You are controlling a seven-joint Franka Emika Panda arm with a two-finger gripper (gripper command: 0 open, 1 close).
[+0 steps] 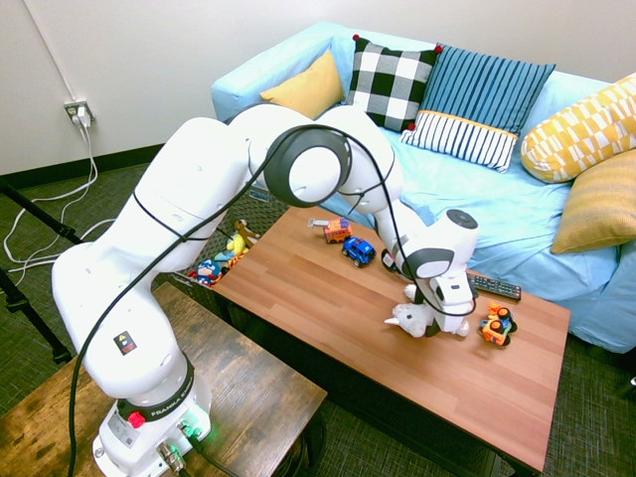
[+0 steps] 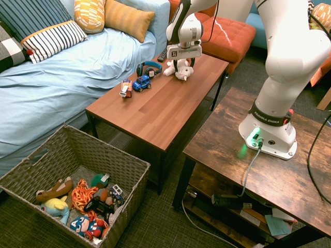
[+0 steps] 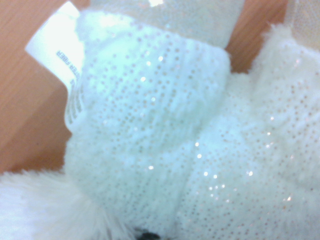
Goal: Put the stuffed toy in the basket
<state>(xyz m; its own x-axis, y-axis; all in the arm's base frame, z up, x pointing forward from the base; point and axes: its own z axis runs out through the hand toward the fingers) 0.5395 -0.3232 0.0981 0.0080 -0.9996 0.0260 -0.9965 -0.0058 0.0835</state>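
Observation:
The stuffed toy (image 1: 401,318) (image 2: 185,74) is a small white plush animal lying on the wooden coffee table (image 1: 328,318) (image 2: 155,108), at the end near the sofa. My gripper (image 1: 434,320) (image 2: 179,65) is lowered straight onto it, open, with a finger on either side of the plush body. In the wrist view the sparkly white fur (image 3: 175,140) and a sewn-in label (image 3: 65,55) fill the picture. The basket (image 2: 129,181) is a large woven wicker one on the floor off the table's other end, holding several colourful toys.
Toy cars (image 2: 140,82) (image 1: 358,251), headphones (image 2: 149,67), an orange toy (image 1: 497,325) and a remote (image 1: 494,288) share the coffee table. The blue sofa (image 2: 62,88) with pillows runs along it. A dark wooden side table (image 2: 248,155) bears the arm.

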